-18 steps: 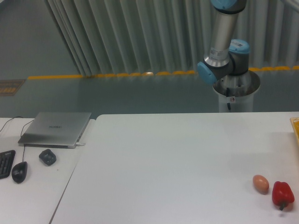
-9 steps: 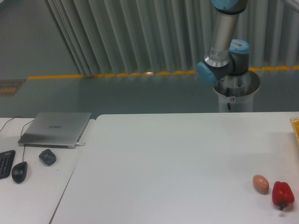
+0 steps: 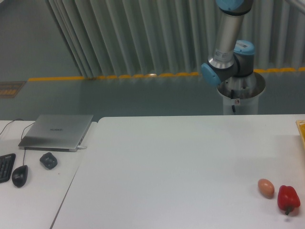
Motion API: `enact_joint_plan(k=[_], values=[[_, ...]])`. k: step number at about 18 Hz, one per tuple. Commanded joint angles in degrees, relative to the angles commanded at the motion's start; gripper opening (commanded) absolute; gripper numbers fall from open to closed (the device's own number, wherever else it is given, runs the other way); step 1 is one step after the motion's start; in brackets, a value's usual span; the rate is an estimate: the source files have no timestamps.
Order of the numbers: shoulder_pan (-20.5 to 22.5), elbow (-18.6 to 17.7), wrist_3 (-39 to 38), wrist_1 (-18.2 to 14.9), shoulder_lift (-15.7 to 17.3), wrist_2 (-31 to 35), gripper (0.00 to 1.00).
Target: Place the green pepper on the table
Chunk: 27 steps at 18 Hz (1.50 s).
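The robot arm (image 3: 228, 45) stands behind the far edge of the white bench (image 3: 176, 167), on a pale round pedestal (image 3: 241, 98). One grey link rises nearly upright, leaning a little to the right, from a joint with blue caps just above the pedestal, and it leaves the picture at the top edge. A second blue-capped joint is cut by that top edge. The wrist and the jaws are outside the view, so I cannot tell if they are apart or together, or if they hold something.

The green pepper does not show in this view, so its place cannot be told.

On the bench, near the front right corner, lies a brown egg (image 3: 266, 188), and just beside it, to the right, a red bell pepper (image 3: 288, 199) with its stem toward the front edge. The two are close but seem not to touch. At the right edge of the picture, a small piece of a yellow object (image 3: 301, 130) rests on the bench; it is cut off, so I cannot say what it is.

To the left stands a smaller white desk (image 3: 33, 195), just beside the bench. It carries a closed silver laptop (image 3: 57, 131), a dark mouse (image 3: 19, 176), a small dark object (image 3: 48, 160) and the corner of a black keyboard (image 3: 5, 167).
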Motion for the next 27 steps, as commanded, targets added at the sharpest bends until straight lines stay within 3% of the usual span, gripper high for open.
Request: enact_joint_plan(k=[10,13,22,27], values=[[-0.1,-0.7,-0.1,0.1,-0.3,2.1,1.0],[-0.5,2.3,-0.3,-2.4,-0.4,3.4,1.0],[-0.3,1.8,-2.5,-3.9,-0.9,5.7,1.0],[0.2,1.5,-5.2,-7.6,-1.4,5.5,1.0]])
